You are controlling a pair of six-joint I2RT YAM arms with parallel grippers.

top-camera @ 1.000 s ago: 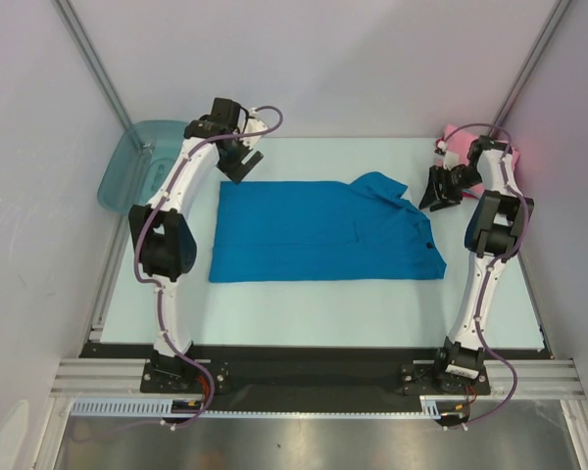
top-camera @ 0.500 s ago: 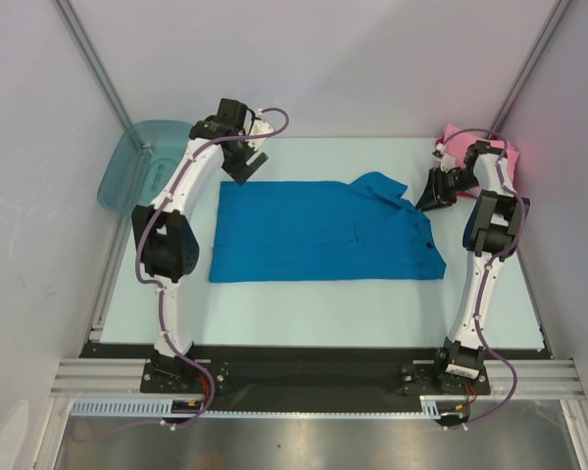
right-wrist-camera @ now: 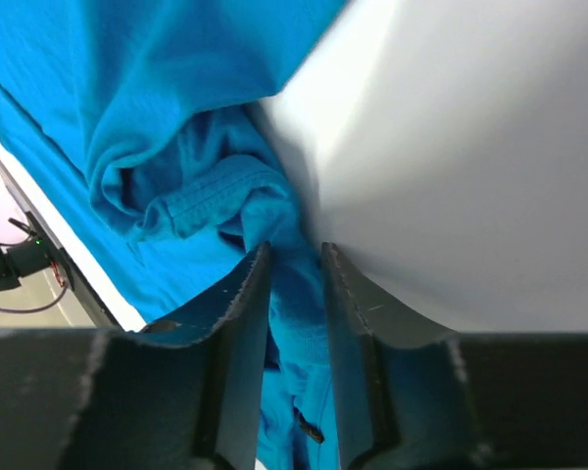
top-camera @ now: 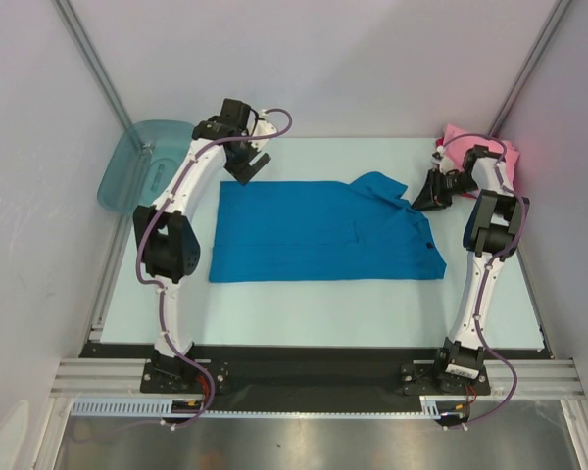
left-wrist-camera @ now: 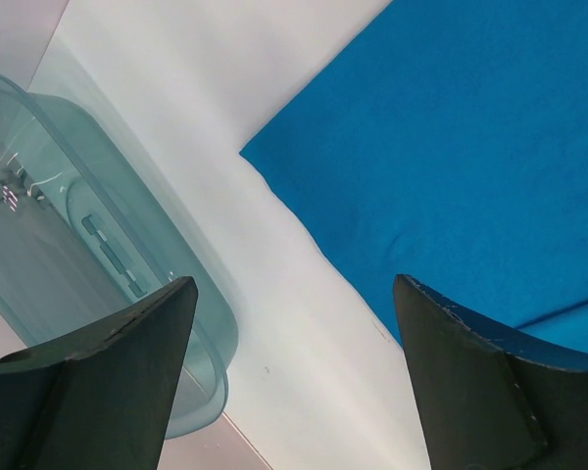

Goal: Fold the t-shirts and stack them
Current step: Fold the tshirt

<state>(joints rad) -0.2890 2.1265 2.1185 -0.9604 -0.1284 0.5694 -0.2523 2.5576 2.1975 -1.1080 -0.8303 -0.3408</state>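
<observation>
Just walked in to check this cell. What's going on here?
A bright blue cloth t-shirt lies spread flat on the table. The right gripper is closing on the bunched fold at the shirt's right end. The left gripper hangs open above its far left corner, beside a translucent teal plastic tub. A pink shirt lies at the far right corner.

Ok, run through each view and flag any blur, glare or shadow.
Top view: even light, sharp, a pink cast on the wall by the pink shirt. Left wrist: left fingers dark and soft-edged, blue shirt crisp, tub hazy. Right wrist: table washed out white, shirt folds shadowed, right fingers in silhouette.
</observation>
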